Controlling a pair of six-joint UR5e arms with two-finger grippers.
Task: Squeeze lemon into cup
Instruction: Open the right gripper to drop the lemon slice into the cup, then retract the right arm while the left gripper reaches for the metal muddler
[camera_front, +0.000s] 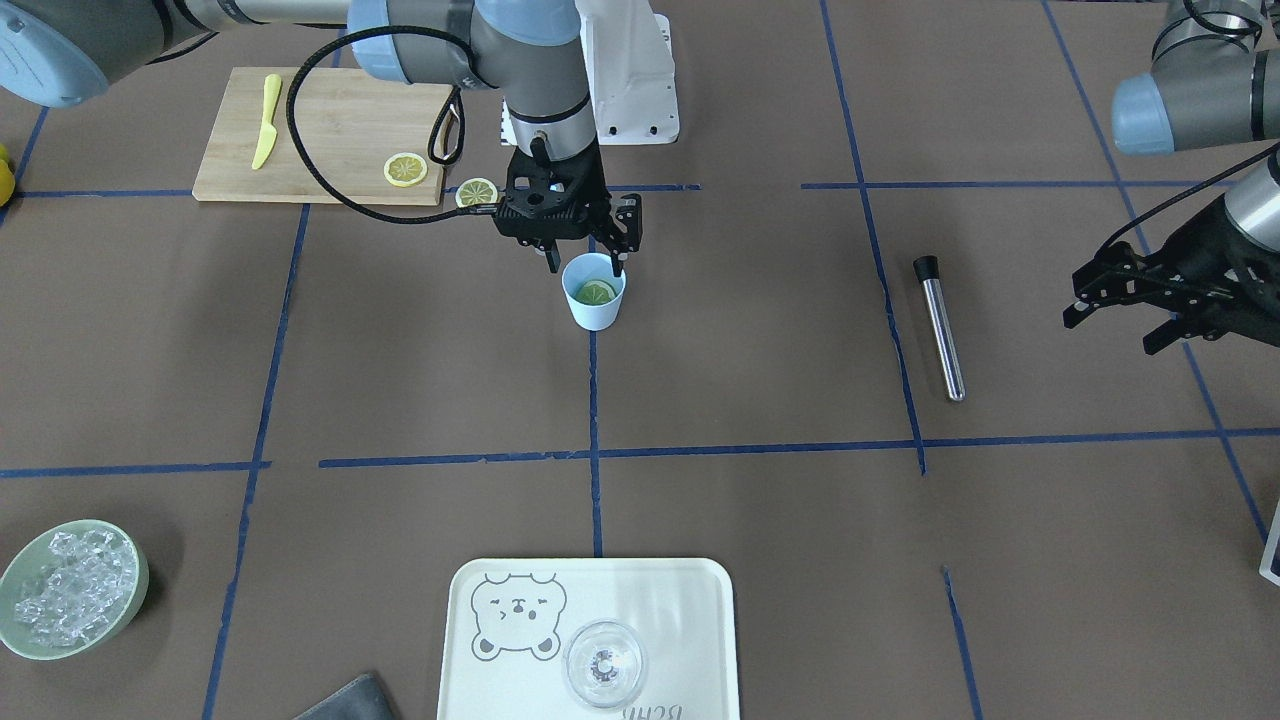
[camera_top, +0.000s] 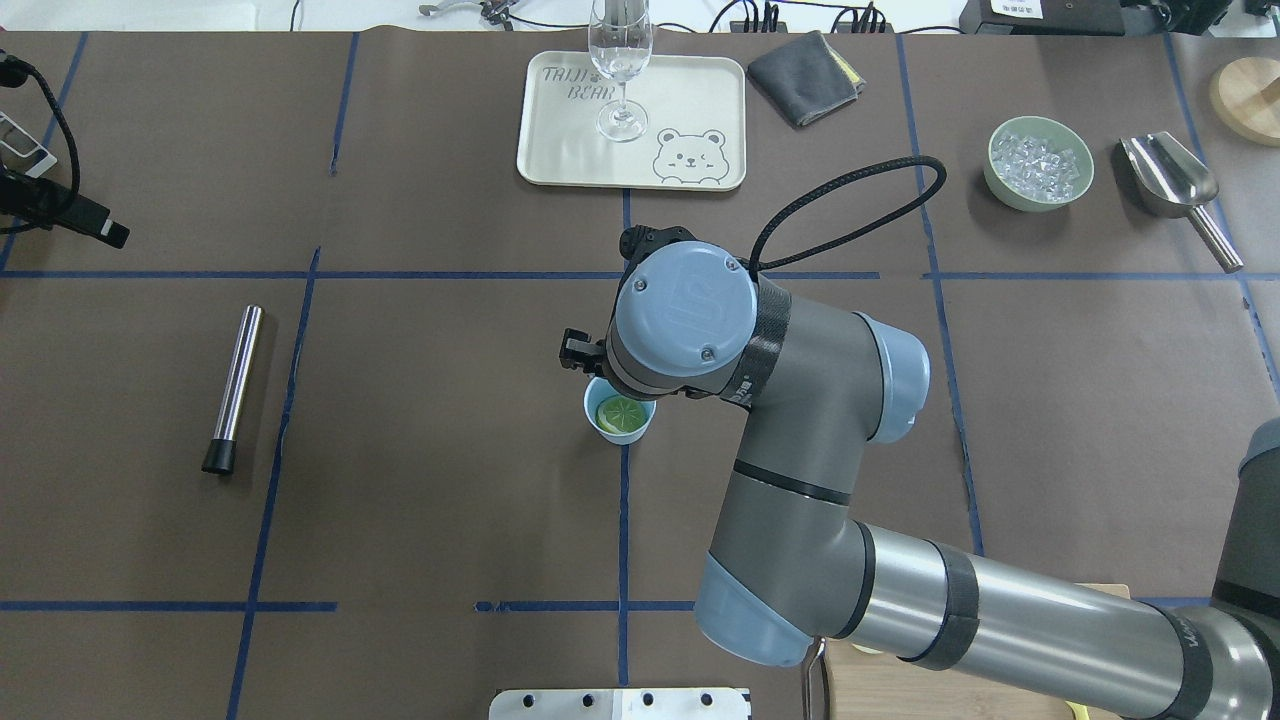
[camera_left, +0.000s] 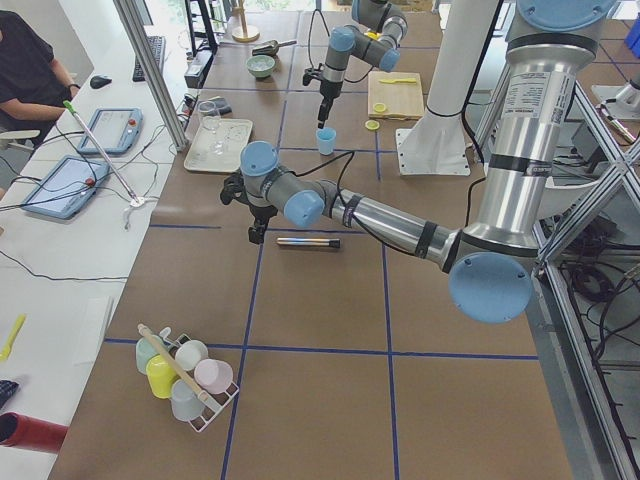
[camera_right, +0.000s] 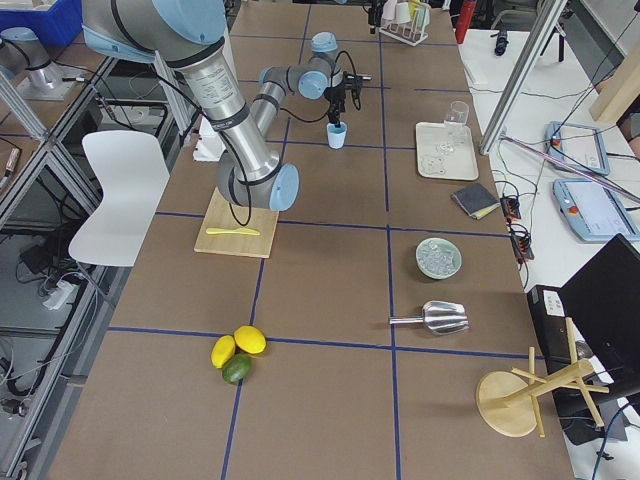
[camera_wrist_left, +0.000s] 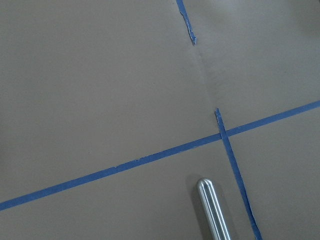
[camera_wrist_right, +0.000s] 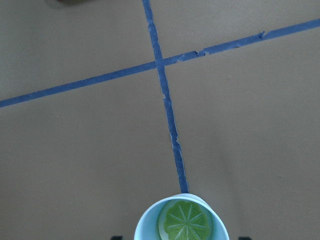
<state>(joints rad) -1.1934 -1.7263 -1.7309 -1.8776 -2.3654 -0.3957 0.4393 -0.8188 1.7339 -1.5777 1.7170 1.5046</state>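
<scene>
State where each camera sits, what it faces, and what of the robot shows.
Front-facing: across the table, facing the robot; right gripper over cup, left gripper at right.
Overhead: above the table, looking down; right arm.
Exterior left: table's end; left arm near.
Exterior right: opposite end; right arm near.
Left wrist: down at rod; no robot.
Right wrist: down at lemon in cup.
Front-facing and overhead share the tray.

Matt plastic cup (camera_front: 594, 292); polished metal tube (camera_front: 941, 328); wooden board (camera_front: 320, 133).
</scene>
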